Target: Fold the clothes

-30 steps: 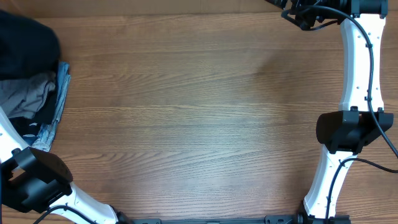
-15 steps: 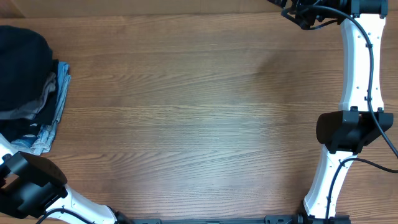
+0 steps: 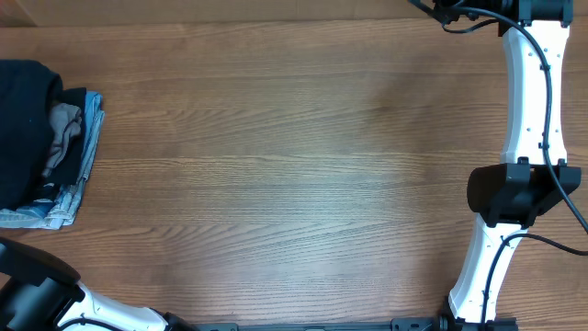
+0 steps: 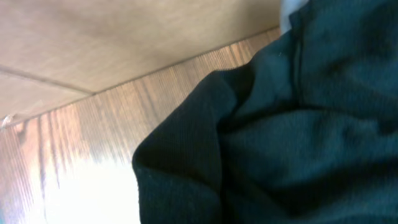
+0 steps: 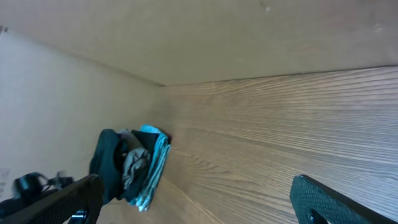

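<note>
One stack of clothes (image 3: pixel 83 138) at the left edge of the table (image 3: pixel 294 165), black garment (image 3: pixel 23 119) on top. Left claw: hidden, state cannot be told. Right claw (image 5: pixel 198 183): spread wide, empty, far corner. Step, seemingly: stacking; next calls for another garment. Since earlier: black garment lower, left arm (image 3: pixel 37 294) drawn back.

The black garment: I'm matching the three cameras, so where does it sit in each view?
Overhead: black garment at the far left edge, on the clothes pile.
Left wrist: close up, filling the right and lower frame.
Right wrist: small, lower left, the pile's dark side.
Shared landmark: the wooden table under it.
</note>
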